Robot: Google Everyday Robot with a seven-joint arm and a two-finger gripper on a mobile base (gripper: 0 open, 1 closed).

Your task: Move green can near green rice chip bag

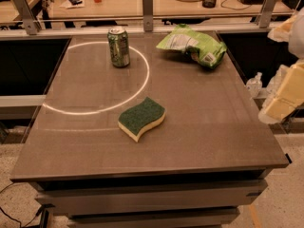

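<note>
Grey table [204, 127] holds green can [118, 47] and green rice chip bag [194, 44]; gripper [283, 98] off its right edge (grip state unclear).
</note>
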